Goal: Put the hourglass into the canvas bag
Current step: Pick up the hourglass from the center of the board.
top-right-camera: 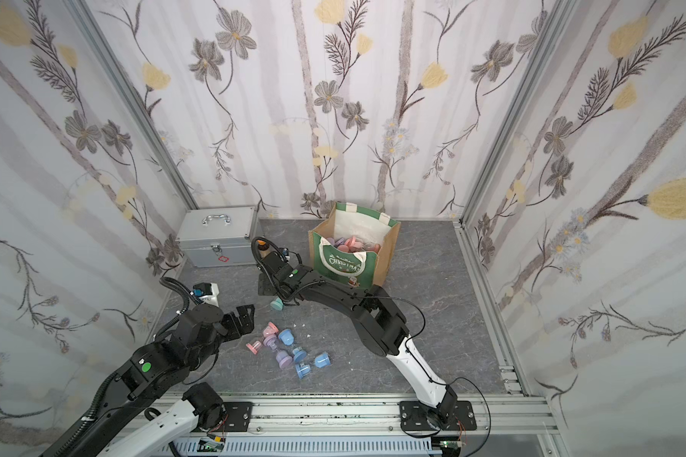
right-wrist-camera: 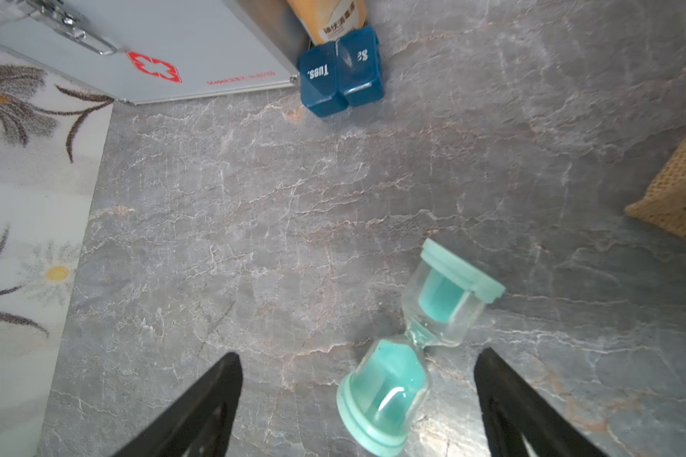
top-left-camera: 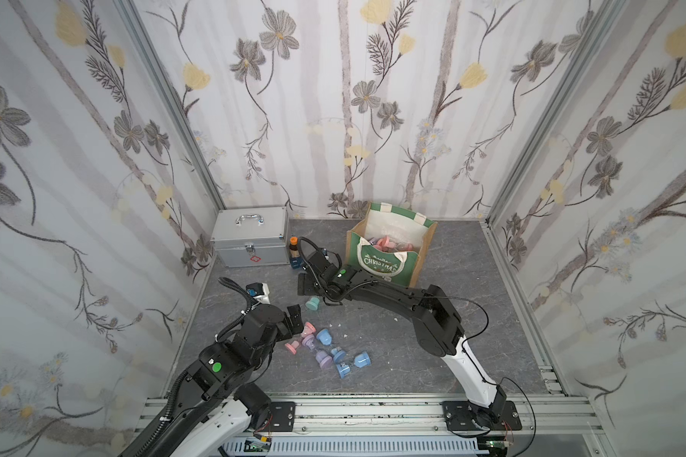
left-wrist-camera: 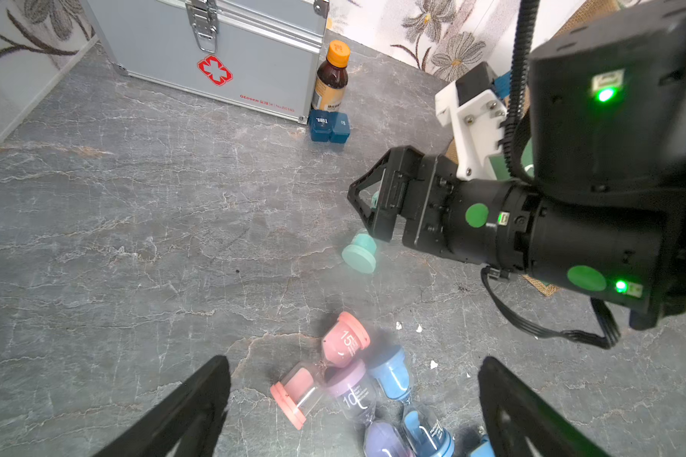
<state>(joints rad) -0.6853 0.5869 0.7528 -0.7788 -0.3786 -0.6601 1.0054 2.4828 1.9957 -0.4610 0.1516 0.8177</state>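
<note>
— Where is the teal hourglass?
— It lies on its side on the table, between the right fingers. These stand wide apart and hold nothing. The canvas bag stands near, with pink hourglasses inside.
— And the left fingers?
— Also fully spread and empty, close to the pile of pink, purple and blue hourglasses.

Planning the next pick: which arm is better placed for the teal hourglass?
Right. The right gripper hangs open over the teal plastic hourglass, near the green canvas bag; the left gripper faces other hourglasses.
</note>
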